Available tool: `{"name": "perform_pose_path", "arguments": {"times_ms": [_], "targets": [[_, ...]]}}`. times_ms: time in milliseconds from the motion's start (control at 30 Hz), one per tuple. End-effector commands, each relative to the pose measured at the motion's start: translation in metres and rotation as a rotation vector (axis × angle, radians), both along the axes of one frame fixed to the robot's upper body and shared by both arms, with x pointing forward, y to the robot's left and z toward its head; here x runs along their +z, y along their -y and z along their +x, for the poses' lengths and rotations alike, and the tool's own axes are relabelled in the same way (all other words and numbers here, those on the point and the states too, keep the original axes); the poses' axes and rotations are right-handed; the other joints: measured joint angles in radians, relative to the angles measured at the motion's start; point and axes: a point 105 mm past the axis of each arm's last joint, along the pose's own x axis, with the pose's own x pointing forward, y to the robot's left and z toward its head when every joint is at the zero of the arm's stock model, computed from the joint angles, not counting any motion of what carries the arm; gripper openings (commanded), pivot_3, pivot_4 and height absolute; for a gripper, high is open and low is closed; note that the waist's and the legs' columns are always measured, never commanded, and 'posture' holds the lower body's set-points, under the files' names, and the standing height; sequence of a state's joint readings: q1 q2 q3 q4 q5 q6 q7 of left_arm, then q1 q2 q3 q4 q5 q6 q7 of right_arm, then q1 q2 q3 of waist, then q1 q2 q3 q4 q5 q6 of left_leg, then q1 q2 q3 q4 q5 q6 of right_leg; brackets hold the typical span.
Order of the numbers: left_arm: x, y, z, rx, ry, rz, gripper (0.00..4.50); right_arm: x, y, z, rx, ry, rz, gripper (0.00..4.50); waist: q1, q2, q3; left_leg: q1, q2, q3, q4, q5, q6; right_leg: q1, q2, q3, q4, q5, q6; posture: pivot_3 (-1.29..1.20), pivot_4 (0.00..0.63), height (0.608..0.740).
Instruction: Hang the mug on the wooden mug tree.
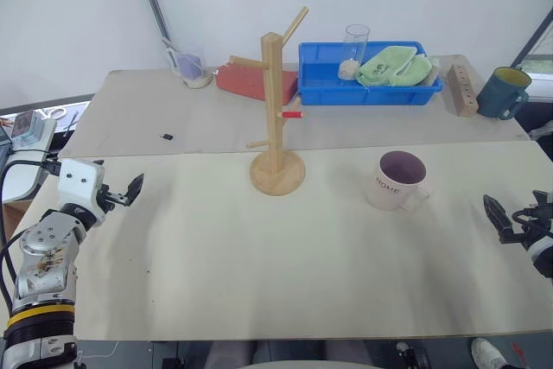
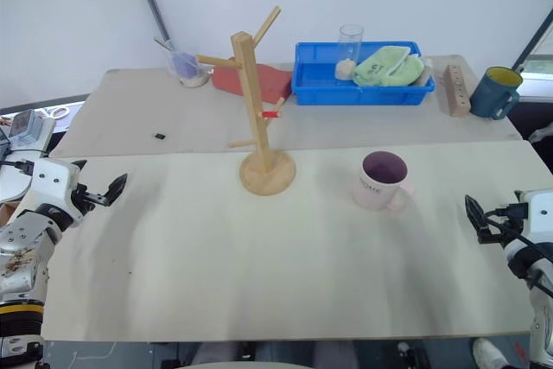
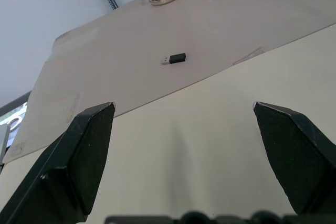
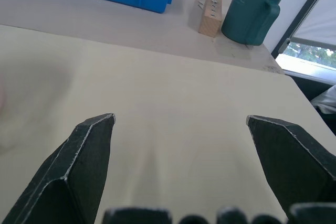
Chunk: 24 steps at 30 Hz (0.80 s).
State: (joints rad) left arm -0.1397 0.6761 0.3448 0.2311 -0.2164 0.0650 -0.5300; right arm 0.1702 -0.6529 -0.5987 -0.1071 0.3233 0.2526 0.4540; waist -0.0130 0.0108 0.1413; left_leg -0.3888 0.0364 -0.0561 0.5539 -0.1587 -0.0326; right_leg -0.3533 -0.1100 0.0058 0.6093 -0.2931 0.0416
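The pale mug (image 1: 397,181) with the purple inside and "HOME" on its side stands upright on the front table board, right of the middle, handle towards the front right. The wooden mug tree (image 1: 276,118) stands left of it near the board's back edge, with angled pegs, one red-tipped (image 1: 292,114). My left gripper (image 1: 131,190) hovers at the table's left edge, open and empty, far from both. My right gripper (image 1: 501,218) is at the right edge, a short way right of the mug, open with nothing between its fingers (image 4: 86,156).
On the back board are a blue tray (image 1: 370,92) holding a green cloth and a glass, a wooden block with holes (image 1: 460,90), a teal mug (image 1: 504,92), a red object (image 1: 246,81), a small jar (image 1: 192,69) and a black USB stick (image 3: 174,59).
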Motion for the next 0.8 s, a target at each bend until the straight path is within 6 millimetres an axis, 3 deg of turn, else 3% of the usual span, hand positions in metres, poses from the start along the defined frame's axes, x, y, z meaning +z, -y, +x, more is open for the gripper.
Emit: {"name": "perform_pose_path", "arguments": {"times_ms": [33, 167, 367, 433, 533, 667, 800], "targets": [[0.017, 0.001, -0.003, -0.038, 0.051, 0.006, 4.5, 0.01, -0.002, 0.002, 0.012, 0.038, -0.023, 4.46, 0.0, 0.0, 0.0, 0.0, 0.0, 0.0, 0.0, 0.0, 0.0, 0.0, 0.0, 0.0, 0.0, 0.0, 0.0, 0.0, 0.15, 0.72], [0.023, 0.011, -0.007, -0.127, 0.075, -0.001, 4.5, 0.009, -0.001, 0.001, 0.009, 0.038, -0.024, 4.46, -0.001, 0.0, 0.0, 0.0, 0.0, 0.0, 0.0, 0.0, 0.0, 0.0, 0.0, 0.001, 0.0, 0.0, 0.0, 0.0, 0.15, 0.72], [0.025, 0.007, -0.008, -0.128, 0.076, -0.017, 4.5, 0.009, 0.0, -0.001, 0.006, 0.036, -0.025, 4.46, 0.0, 0.0, 0.0, 0.0, 0.0, 0.001, 0.0, 0.0, 0.0, 0.0, 0.0, 0.001, 0.0, 0.0, 0.0, 0.0, 0.15, 0.72], [0.027, 0.017, -0.012, -0.21, 0.063, -0.09, 4.5, 0.008, 0.001, -0.001, 0.004, 0.035, -0.025, 4.46, 0.0, 0.0, 0.0, 0.0, 0.0, 0.001, 0.0, 0.0, 0.0, 0.0, 0.0, 0.001, 0.0, 0.0, 0.0, 0.0, 0.15, 0.72], [0.031, 0.06, -0.018, -0.468, -0.004, -0.093, 4.5, 0.011, -0.001, -0.006, 0.005, 0.041, -0.027, 4.46, 0.001, -0.001, 0.001, 0.0, 0.0, 0.001, 0.0, 0.0, 0.0, 0.0, 0.0, 0.001, -0.001, 0.0, 0.0, 0.0, 0.15, 0.72], [0.051, 0.126, -0.022, -0.79, -0.049, -0.128, 4.5, 0.018, -0.012, -0.017, 0.029, 0.053, -0.037, 4.46, 0.015, -0.001, 0.001, -0.002, 0.0, 0.003, 0.0, 0.0, 0.0, 0.0, -0.001, 0.001, 0.0, 0.0, 0.0, 0.0, 0.15, 0.72], [0.071, 0.18, -0.036, -1.104, -0.082, -0.129, 4.5, 0.009, -0.041, -0.035, 0.083, 0.02, 0.012, 4.46, 0.018, -0.001, 0.001, -0.002, 0.0, 0.003, 0.0, 0.0, 0.0, 0.0, 0.0, 0.001, -0.001, 0.0, 0.0, 0.0, 0.15, 0.72]]}}
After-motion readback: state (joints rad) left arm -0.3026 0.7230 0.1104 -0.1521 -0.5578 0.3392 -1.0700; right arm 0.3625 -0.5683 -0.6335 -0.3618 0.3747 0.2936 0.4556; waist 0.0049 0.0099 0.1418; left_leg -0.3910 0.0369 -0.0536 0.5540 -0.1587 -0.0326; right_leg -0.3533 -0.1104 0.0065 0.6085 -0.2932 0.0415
